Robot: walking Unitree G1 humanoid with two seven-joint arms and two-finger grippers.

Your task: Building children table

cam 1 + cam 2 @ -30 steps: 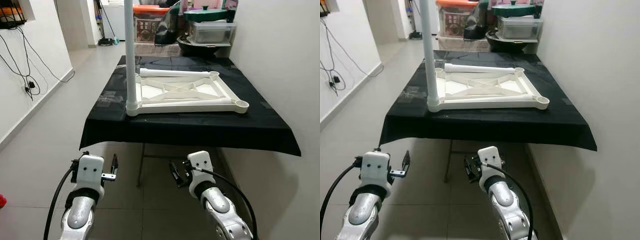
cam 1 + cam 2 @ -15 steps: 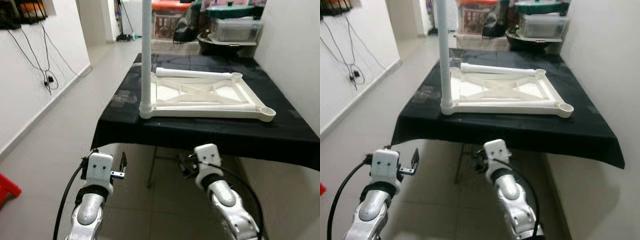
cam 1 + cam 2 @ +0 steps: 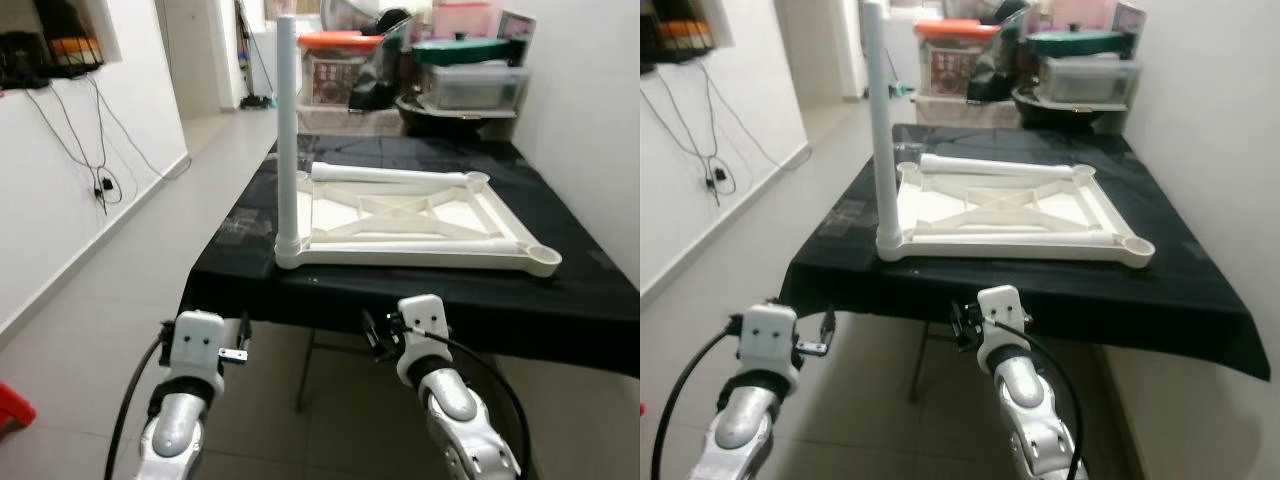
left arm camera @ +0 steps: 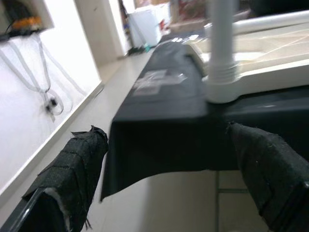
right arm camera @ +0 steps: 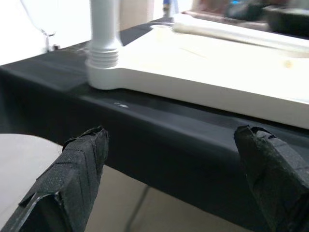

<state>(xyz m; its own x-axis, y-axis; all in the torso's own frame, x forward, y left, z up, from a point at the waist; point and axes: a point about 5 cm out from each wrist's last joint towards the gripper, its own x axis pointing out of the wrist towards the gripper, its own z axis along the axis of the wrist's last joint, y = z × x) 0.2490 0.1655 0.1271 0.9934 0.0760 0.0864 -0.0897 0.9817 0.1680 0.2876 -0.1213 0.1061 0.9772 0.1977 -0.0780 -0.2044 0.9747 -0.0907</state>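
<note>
Here a bench [image 3: 420,300] draped in a black cloth [image 3: 250,215] stands against the right wall [image 3: 590,110]. On it lies a white tabletop [image 3: 410,215], underside up, with one leg [image 3: 285,130] upright in its near left corner and another leg [image 3: 390,174] lying along its far edge. Bins [image 3: 470,80] crowd the far end; cables [image 3: 100,180] hang on the left wall above a tiled floor [image 3: 90,330]. The left pincer [image 3: 243,340] and right pincer [image 3: 372,335], both spread wide and empty, hover just off the bench's near edge, a little above its top.
</note>
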